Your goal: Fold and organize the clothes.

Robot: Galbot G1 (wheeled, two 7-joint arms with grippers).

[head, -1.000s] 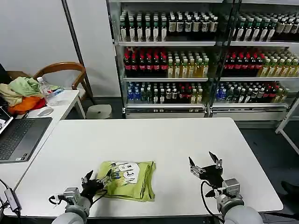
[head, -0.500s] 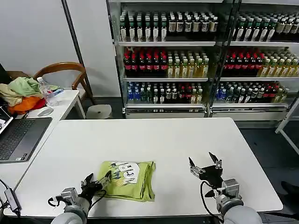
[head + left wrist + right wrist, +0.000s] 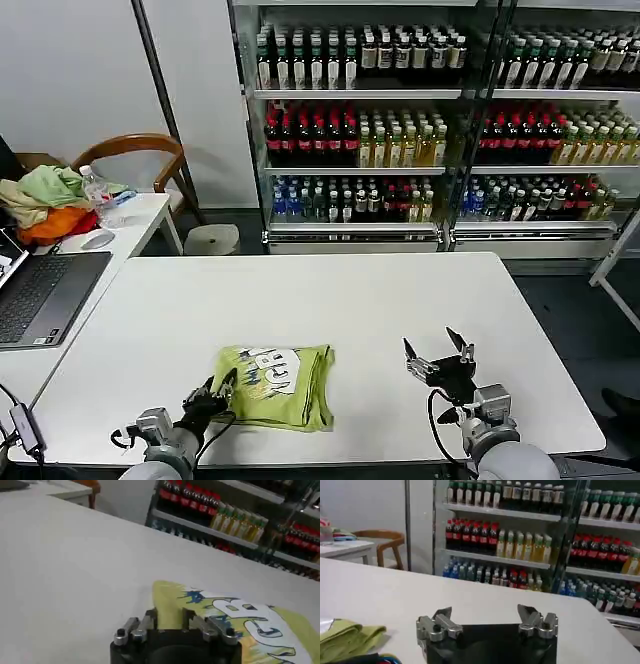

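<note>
Change since the frame a second ago: the left gripper (image 3: 222,388) has drawn back toward the near edge of the surface and slightly right, now sitting lower at the near-left corner of the shirt; the right gripper (image 3: 438,353) and the shirt have not moved. Item, T-shirt (image 3: 273,385): lime, folded into a compact rectangle, white printed patch with blue lettering uppermost, lying flat on the near-centre part of the white surface (image 3: 330,300). Item, left gripper: fingers parted only a narrow way, at the shirt's near-left corner; the left wrist view shows cloth (image 3: 225,620) just ahead of its fingertips (image 3: 152,614), but whether they pinch it cannot be told. Item, right gripper: jaws spread wide, empty, held above bare surface well to the right of the shirt; its wrist view shows the folded shirt edge (image 3: 347,637) off to one side. Left side desk: laptop (image 3: 40,295), water bottle (image 3: 97,192), heap of pale green and orange cloth (image 3: 45,205). Far side: drinks shelves (image 3: 440,120).
</note>
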